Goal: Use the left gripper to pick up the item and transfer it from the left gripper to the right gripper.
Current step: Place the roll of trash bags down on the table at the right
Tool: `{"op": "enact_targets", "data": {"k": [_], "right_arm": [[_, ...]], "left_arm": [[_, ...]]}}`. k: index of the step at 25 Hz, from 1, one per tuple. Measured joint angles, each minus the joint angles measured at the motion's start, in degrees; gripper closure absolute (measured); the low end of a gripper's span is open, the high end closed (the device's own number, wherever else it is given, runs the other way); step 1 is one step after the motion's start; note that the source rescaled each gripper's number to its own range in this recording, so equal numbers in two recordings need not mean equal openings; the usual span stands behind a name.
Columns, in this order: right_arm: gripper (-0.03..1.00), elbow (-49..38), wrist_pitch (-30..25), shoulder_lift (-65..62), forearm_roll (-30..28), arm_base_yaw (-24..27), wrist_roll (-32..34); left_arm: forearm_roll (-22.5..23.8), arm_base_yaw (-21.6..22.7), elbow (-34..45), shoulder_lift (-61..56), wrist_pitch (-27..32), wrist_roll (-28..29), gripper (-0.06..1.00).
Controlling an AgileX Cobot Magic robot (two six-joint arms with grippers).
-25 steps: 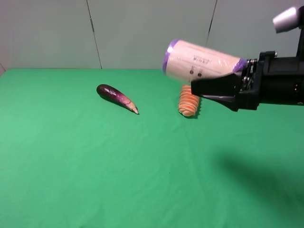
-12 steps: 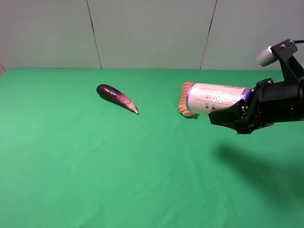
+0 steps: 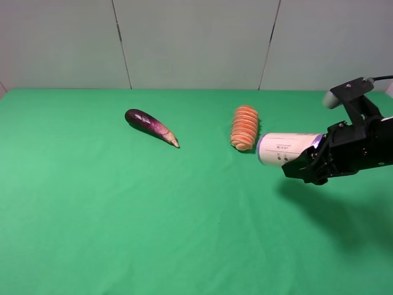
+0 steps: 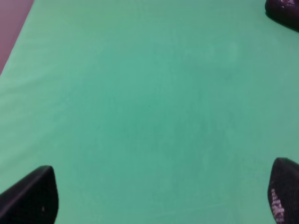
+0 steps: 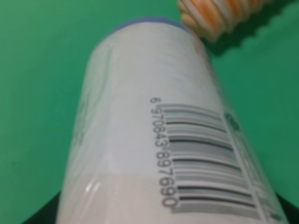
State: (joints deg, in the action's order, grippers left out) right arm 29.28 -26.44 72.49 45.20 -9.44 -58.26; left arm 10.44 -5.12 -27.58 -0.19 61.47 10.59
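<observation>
You had one cream-white can (image 3: 285, 149), one dark purple eggplant (image 3: 150, 126) and one orange spiral bread roll: three objects, one of each kind. There was one green table (image 3: 123, 215). You had two grippers in view, the right gripper (image 3: 299, 166) and the left gripper (image 4: 156, 198).

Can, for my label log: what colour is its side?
Cream-white can, black barcode; right wrist view.

We see a cream-white cylindrical can (image 3: 287, 149) with purple rim and black barcode stripes, a glossy dark purple eggplant (image 3: 146, 121) paling to tan at its tip, an orange ribbed spiral bread roll, and a plain green table cloth (image 3: 123, 221).
</observation>
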Motion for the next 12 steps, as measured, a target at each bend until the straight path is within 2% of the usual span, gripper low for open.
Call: {"op": "enact_targets", "data": {"k": [12], "right_arm": [[0.95,0.0,9.5,7.3,0.0,0.0,0.9]], "left_arm": [[0.0,0.0,0.0,0.0,-0.1,0.0,0.25]]}}
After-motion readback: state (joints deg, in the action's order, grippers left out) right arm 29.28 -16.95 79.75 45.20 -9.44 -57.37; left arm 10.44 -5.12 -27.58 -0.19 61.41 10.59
